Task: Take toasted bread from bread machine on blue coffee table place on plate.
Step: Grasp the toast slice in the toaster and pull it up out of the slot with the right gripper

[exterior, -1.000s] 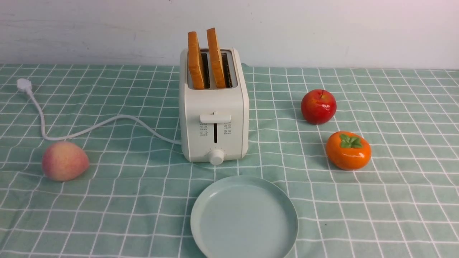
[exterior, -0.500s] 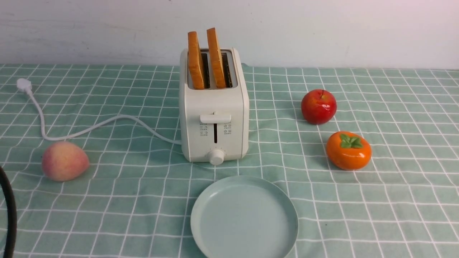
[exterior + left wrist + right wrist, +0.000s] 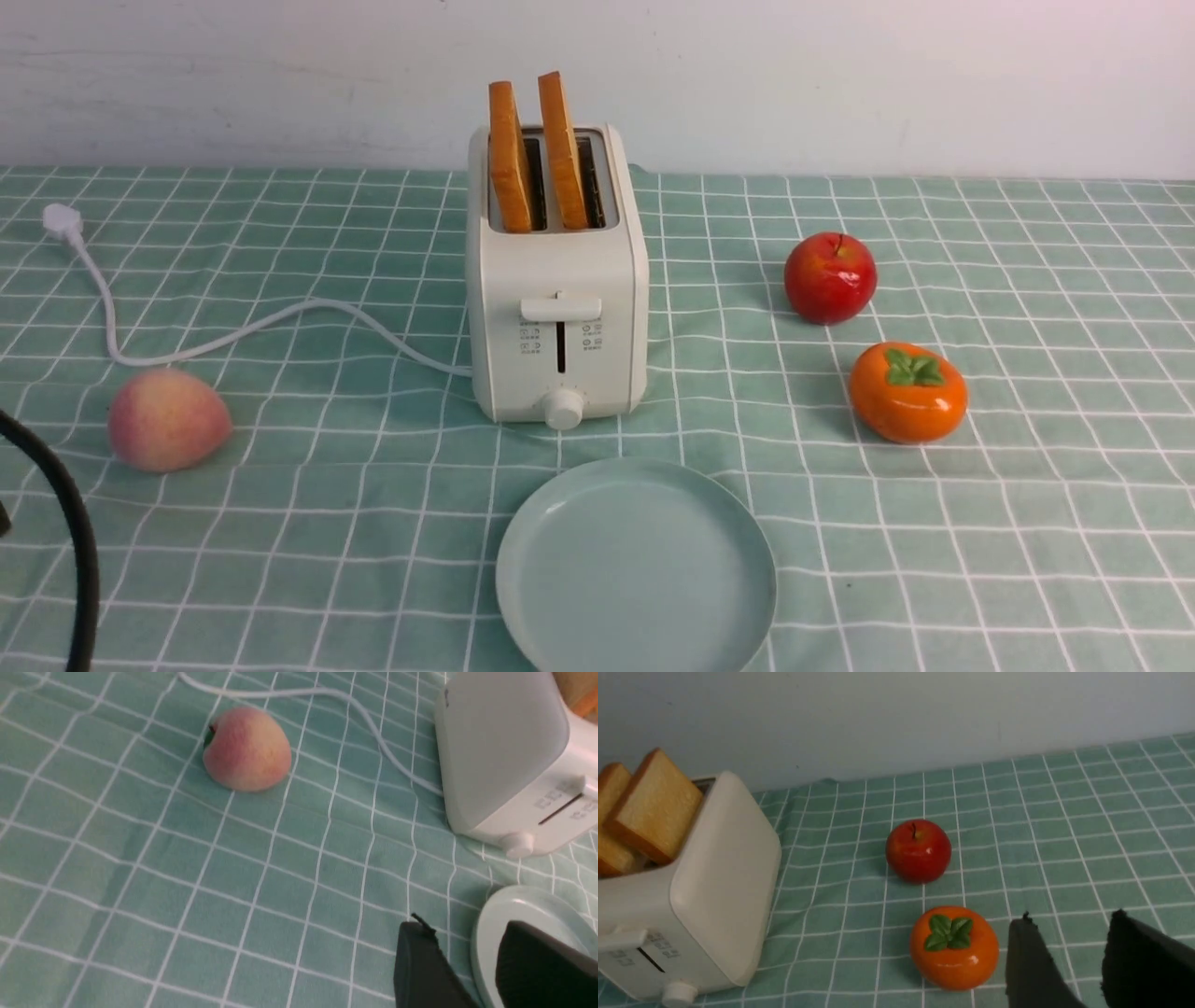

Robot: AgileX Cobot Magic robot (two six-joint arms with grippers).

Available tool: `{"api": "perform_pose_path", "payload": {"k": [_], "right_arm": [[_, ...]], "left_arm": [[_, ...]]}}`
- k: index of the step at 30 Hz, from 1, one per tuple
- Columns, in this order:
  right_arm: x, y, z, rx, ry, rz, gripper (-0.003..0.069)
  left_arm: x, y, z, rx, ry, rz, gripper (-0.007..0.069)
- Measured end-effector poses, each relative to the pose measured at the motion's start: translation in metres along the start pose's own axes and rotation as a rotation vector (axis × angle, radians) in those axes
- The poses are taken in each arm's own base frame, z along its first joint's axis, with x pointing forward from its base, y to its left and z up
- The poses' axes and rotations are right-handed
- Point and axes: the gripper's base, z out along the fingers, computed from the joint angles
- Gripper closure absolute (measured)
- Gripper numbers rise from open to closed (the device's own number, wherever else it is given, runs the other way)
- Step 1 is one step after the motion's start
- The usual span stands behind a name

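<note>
I see both slices of toasted bread standing upright in the slots of the bread machine, one in each slot, their top halves sticking out. The machine sits toward the back of the blue coffee table with its lever and knob facing me. The plate lies bare just in front of it, near but not touching.

In the left wrist view, the left gripper has its two dark fingers apart with nothing between them, well above the table. The right gripper is likewise parted and holding nothing, high above the table, with the persimmon ahead and the apple further back. Neither gripper shows in the front view; only a black curved cable shows at its left edge.

A peach rests on the machine's left, and the white power cord loops behind it
</note>
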Motion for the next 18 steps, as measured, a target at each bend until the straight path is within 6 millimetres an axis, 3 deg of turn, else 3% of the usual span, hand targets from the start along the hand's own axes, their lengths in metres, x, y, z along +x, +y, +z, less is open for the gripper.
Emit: {"api": "perform_pose_path", "payload": {"k": [3, 8, 11, 14, 16, 18], "right_arm": [[0.005, -0.001, 0.017, 0.001, 0.044, 0.044, 0.0419], [0.019, 0.0, 0.046, -0.008, 0.146, 0.239, 0.0419], [0.033, 0.003, 0.07, -0.012, 0.237, 0.445, 0.0419], [0.042, 0.008, 0.08, -0.024, 0.292, 0.51, 0.0419], [0.051, 0.023, 0.093, -0.081, 0.404, 0.47, 0.0419], [0.045, 0.037, 0.101, -0.155, 0.445, 0.375, 0.0419]], "left_arm": [[0.011, 0.003, 0.006, 0.005, 0.058, -0.041, 0.0386], [0.027, 0.007, 0.013, 0.004, 0.157, -0.098, 0.0386], [0.036, 0.008, 0.014, -0.001, 0.234, -0.128, 0.0386], [0.038, 0.008, 0.013, -0.001, 0.256, -0.136, 0.0386], [0.04, 0.008, 0.013, -0.003, 0.272, -0.14, 0.0386], [0.04, 0.008, 0.013, -0.001, 0.274, -0.143, 0.0386]]}}
